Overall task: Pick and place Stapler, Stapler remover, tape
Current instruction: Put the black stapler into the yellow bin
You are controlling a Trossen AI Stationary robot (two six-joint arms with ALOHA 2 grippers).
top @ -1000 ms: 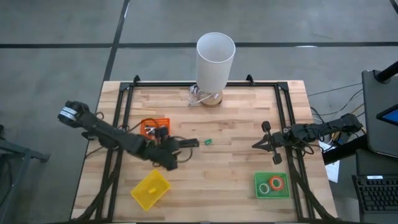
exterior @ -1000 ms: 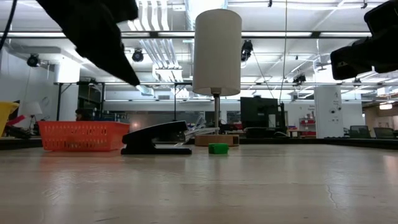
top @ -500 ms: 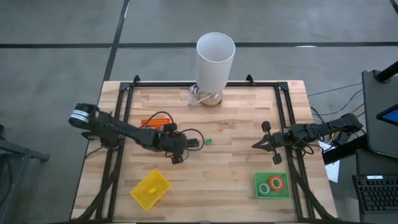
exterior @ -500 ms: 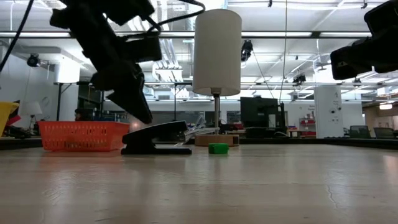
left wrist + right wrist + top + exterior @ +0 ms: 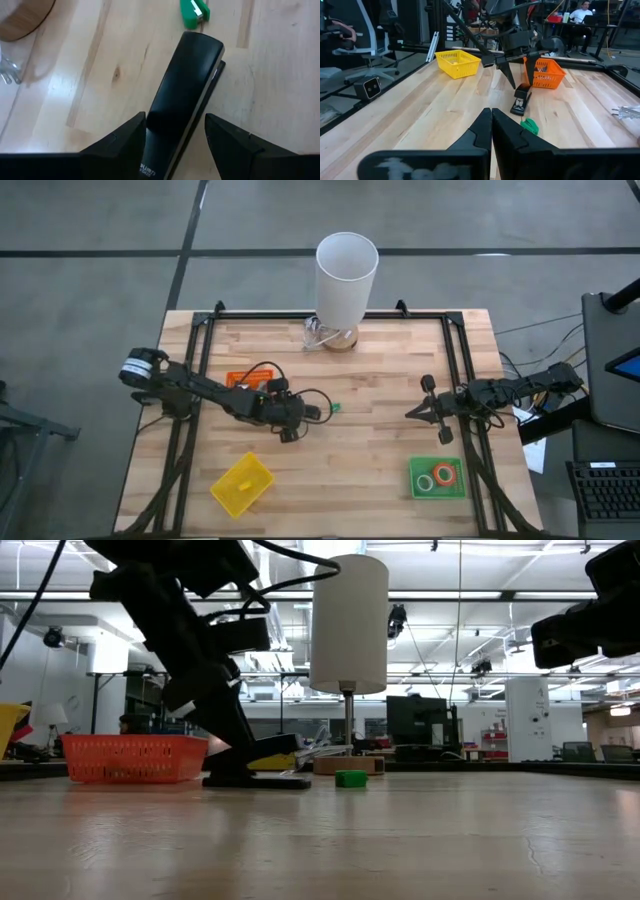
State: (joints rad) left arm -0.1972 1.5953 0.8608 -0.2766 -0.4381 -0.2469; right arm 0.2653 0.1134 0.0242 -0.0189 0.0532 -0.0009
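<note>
Nearest the front edge of the pale wooden butcher-block desk [image 5: 380,370], at about seven o'clock, sits a yellow plastic mesh basket [image 5: 241,484], and at five o'clock a green mesh tray [image 5: 437,478] holds two small tape rings [image 5: 436,477], one orange-red and one pale green. Farther in, at roughly nine o'clock from the desk's middle, the left end effector [image 5: 175,131] has its two dark fingers spread either side of the small black oblong stapler [image 5: 182,97], straddling its rear half without visibly pinching it, apparently lined up across its narrow width for a firm crosswise grip. A small green plastic staple remover [image 5: 335,407] lies just beyond the stapler's nose. Behind the arm stands an orange mesh basket [image 5: 240,381]. The right end effector [image 5: 425,409] waits at three o'clock, fingers pressed together and empty. At twelve o'clock rises a tall white cylinder [image 5: 346,277] on a wooden base.
</note>
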